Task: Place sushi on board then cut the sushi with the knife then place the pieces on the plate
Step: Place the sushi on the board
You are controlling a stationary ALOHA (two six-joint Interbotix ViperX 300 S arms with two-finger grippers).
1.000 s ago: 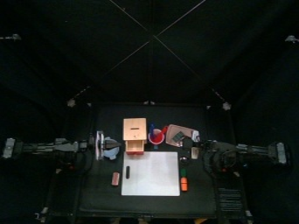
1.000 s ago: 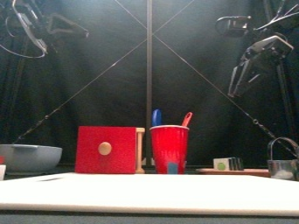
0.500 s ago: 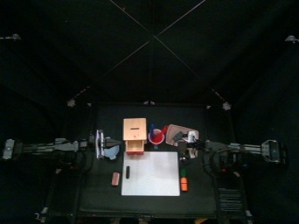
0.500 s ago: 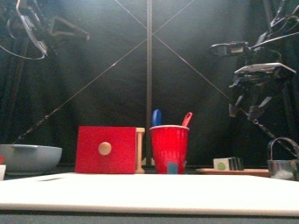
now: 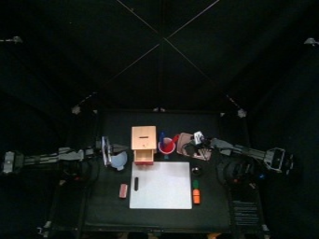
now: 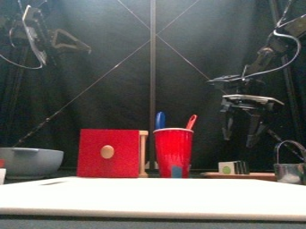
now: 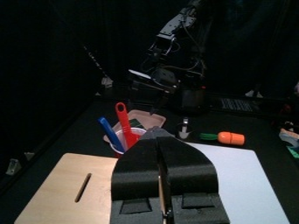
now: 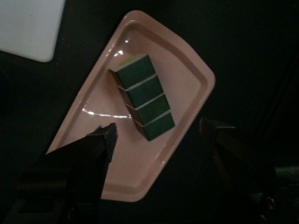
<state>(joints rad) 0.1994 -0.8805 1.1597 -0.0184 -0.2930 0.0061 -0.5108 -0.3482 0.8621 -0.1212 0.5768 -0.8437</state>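
Above the pink tray (image 8: 167,54), held right gripper (image 8: 160,131) wide open, empty, over the sushi roll (image 8: 143,94); held left gripper (image 7: 163,147) closed, empty, near the box (image 5: 145,140).

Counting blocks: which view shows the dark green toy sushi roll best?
Right wrist view: the dark green toy sushi roll lies whole on the flat pink tray, four blocks. Front shows it small, end and side; top, a speck; left wrist, nothing clear.
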